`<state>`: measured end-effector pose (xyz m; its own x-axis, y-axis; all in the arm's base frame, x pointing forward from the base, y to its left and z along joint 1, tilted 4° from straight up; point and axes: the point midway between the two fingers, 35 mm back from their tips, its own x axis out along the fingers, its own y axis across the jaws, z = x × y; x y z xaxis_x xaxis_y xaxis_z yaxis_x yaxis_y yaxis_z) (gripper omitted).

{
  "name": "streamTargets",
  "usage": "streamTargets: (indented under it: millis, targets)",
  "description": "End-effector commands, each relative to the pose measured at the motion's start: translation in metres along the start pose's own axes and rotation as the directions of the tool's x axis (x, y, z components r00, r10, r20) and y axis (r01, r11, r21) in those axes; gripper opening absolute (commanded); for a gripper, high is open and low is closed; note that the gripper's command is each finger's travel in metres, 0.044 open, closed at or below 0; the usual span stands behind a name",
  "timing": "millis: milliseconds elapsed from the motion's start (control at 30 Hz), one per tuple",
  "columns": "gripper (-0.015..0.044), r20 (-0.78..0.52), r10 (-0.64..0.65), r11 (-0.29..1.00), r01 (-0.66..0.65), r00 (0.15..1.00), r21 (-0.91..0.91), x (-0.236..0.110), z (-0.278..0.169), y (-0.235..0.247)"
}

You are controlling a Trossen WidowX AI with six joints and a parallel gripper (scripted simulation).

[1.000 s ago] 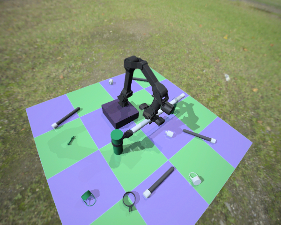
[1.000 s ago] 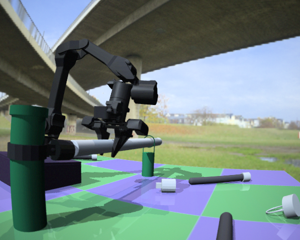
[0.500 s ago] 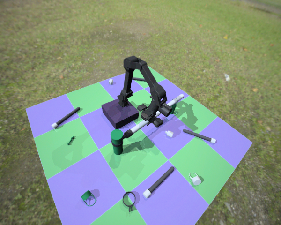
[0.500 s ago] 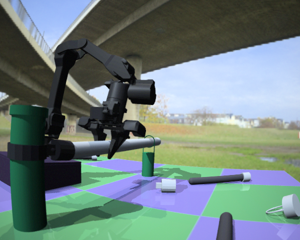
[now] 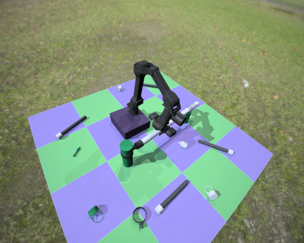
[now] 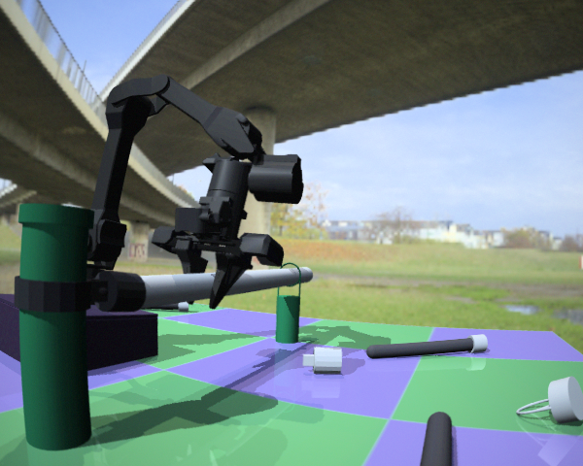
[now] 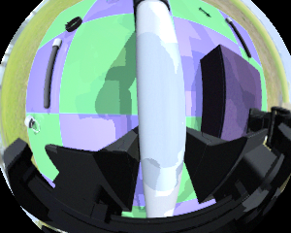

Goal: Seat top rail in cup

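top view: a black arm on a dark base (image 5: 125,130) holds the pale top rail (image 5: 152,135) mid-length; the rail's near end meets the black rail-end cup (image 5: 138,144) beside the big green post (image 5: 126,153)

exterior view: the gripper (image 6: 216,281) is clamped on the rail, which passes through the loop cap (image 6: 289,281) on the small post; the brace band (image 6: 51,294) sits well below the post cap (possibly too low)

wrist view: fingers pinch the rail; seating looks near done, release remains
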<state>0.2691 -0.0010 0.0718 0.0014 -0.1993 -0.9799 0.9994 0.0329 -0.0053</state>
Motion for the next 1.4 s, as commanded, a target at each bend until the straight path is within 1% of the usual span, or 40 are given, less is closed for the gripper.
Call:
streamTargets:
  millis: [0, 1367]
  targets:
    - [0.0, 0.002, 0.0, 1.0, 0.0, 1.0, 0.001, -0.0011, 0.0002, -0.0002]
    - [0.0, 0.013, -0.001, 1.0, 0.001, 1.0, 0.005, -0.0044, 0.0026, -0.0015]
